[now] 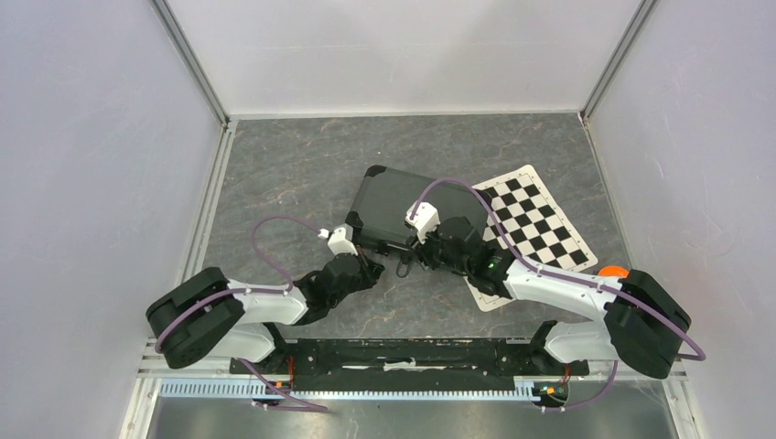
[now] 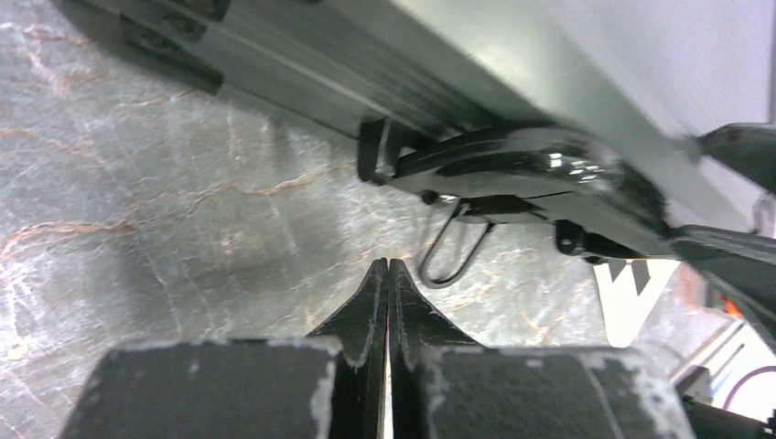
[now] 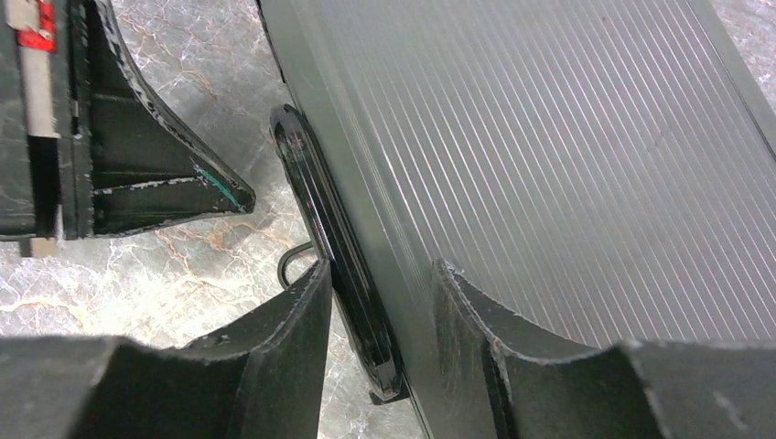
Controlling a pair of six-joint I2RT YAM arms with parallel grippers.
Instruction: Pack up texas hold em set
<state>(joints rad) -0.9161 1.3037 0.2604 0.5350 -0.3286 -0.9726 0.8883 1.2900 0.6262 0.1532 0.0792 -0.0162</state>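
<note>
Grey marble tabletop, closed black case; left gripper tight and empty, right gripper half-wide astride handle.

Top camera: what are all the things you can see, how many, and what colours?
case: one, black, shut, in the middle
handle: one, black, case's near side
wire loop: one, dark, under the handle
mat: one, black-and-white checks, right of case
orange thing: one, beside the mat's right corner, too small to name
table: one, grey marbled
left gripper: one, black, shut, facing the handle
right gripper: one, black, fingers astride the handle
</note>
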